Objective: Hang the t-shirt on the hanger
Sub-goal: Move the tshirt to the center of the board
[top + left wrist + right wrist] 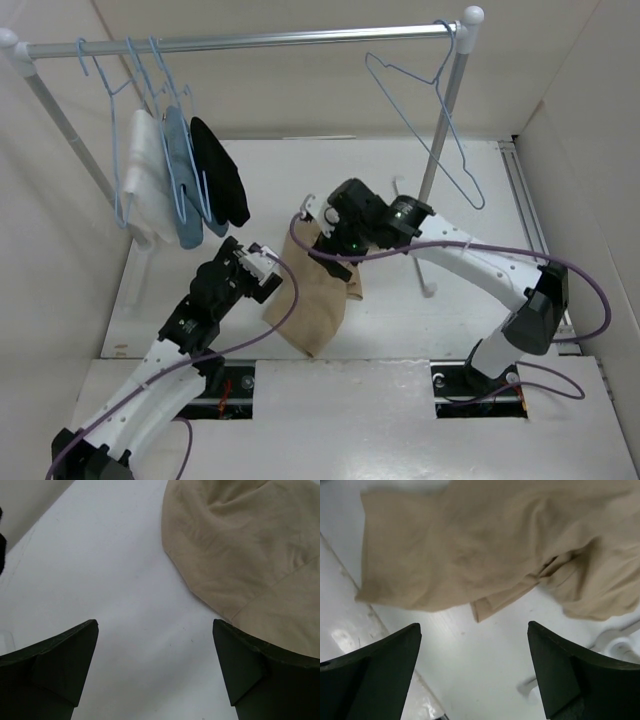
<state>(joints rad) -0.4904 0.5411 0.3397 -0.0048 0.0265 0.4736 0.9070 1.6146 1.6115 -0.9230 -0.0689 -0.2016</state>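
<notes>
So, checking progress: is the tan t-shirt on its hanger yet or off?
Off. The t-shirt lies crumpled on the table; the hanger hangs bare on the rail.

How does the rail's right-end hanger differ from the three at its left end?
The right hanger is bare; the left hangers carry white, light-blue and black garments. The right hanger hangs alone by the post; the left hangers bunch together. All are light-blue wire, hooked on the rail.

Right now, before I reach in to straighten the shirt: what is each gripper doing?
The left gripper is open, holding nothing; the t-shirt lies beside it.
The right gripper is open too, holding nothing.
</notes>
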